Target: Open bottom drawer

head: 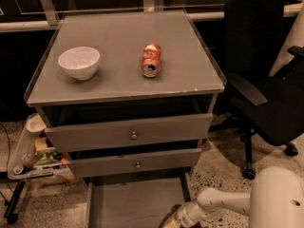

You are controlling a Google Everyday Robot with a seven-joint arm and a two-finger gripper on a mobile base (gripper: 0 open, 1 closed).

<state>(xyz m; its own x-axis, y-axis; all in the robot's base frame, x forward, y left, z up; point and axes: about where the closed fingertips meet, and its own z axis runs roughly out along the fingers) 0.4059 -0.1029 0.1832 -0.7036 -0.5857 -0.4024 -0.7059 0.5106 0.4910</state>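
Observation:
The bottom drawer (135, 203) of the grey cabinet is pulled out toward me. Its plain grey tray shows below the two upper drawer fronts, and its own front and knob are cut off by the lower edge of the view. My gripper (171, 222) is at the bottom edge, at the right front corner of the open drawer, mostly out of frame. My white arm (223, 201) reaches to it from the lower right.
The middle drawer front (137, 164) and the top drawer front (134, 135) each stand slightly ajar. A white bowl (79, 62) and a crushed orange can (151, 60) sit on the cabinet top. A black office chair (266, 89) stands at right, a cluttered cart (28, 160) at left.

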